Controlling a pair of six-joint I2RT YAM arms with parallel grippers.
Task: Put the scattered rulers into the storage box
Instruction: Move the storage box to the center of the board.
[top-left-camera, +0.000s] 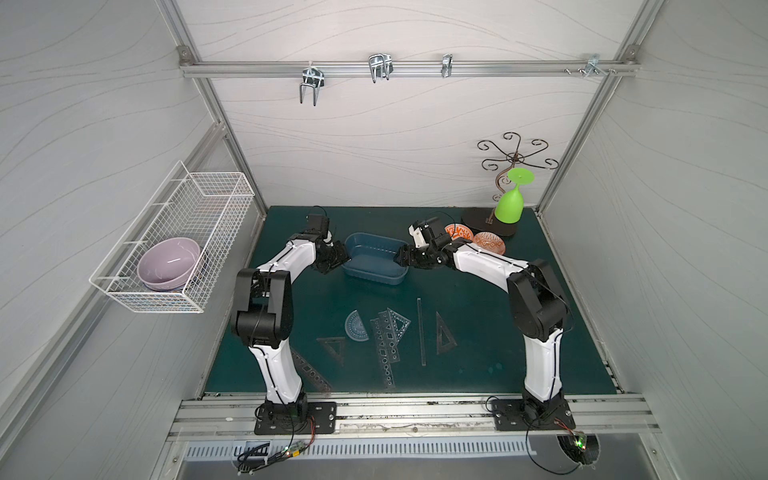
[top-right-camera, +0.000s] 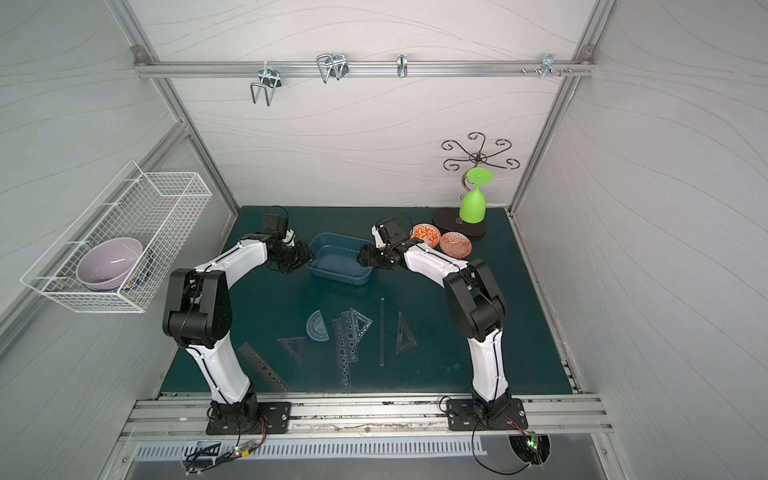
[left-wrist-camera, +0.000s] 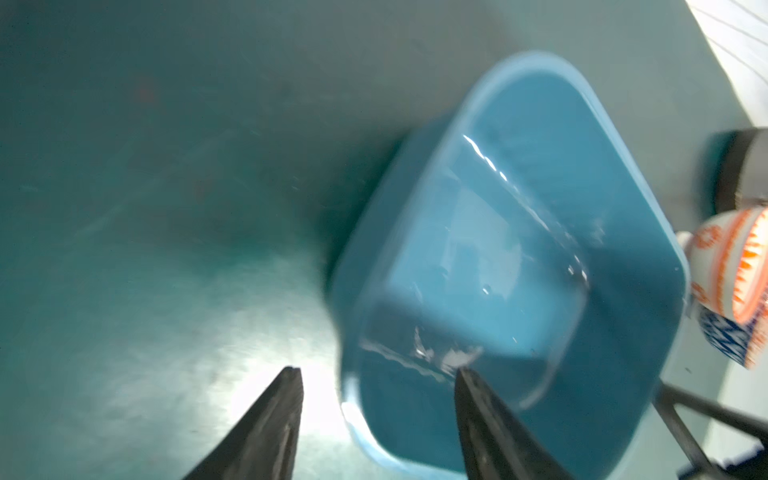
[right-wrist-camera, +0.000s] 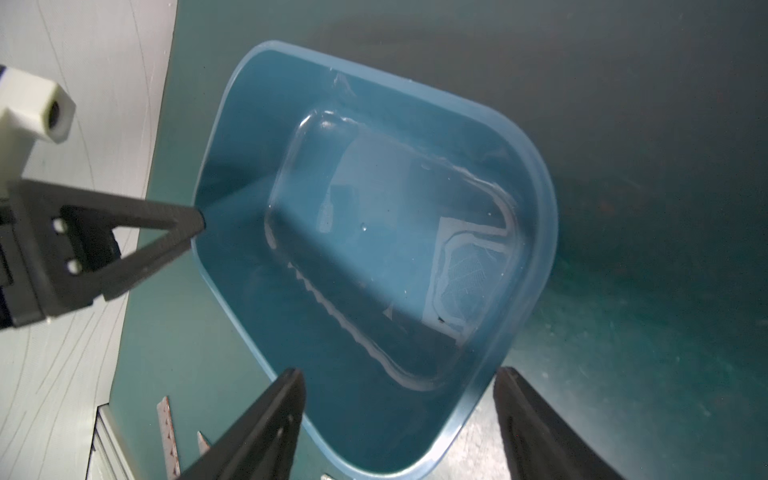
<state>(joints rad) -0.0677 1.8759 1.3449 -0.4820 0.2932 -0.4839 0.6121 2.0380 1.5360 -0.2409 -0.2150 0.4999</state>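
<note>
The storage box (top-left-camera: 390, 276) (top-right-camera: 357, 278), a shallow blue tub, stands at the back middle of the green mat, with no ruler seen inside it. My left gripper (top-left-camera: 347, 261) (left-wrist-camera: 377, 374) is open at its left end, and the rim's corner (left-wrist-camera: 353, 407) runs between the fingers. At the box's right end my right gripper (top-left-camera: 398, 257) (right-wrist-camera: 401, 372) is open, straddling the narrow end of the box (right-wrist-camera: 374, 465). Several rulers lie flat nearer the front: a protractor (top-left-camera: 356, 326), set squares (top-left-camera: 332, 347) (top-left-camera: 444, 334), a straight ruler (top-left-camera: 421, 332) and stencil rulers (top-left-camera: 384, 353) (top-left-camera: 309, 370).
Two orange patterned dishes (top-left-camera: 457, 231) (top-left-camera: 489, 243) sit just behind my right arm. Behind them is a green goblet (top-left-camera: 511, 203), upside down on a black stand (top-left-camera: 478, 220). A white wire basket (top-left-camera: 137, 291) with a purple bowl (top-left-camera: 170, 262) hangs on the left wall.
</note>
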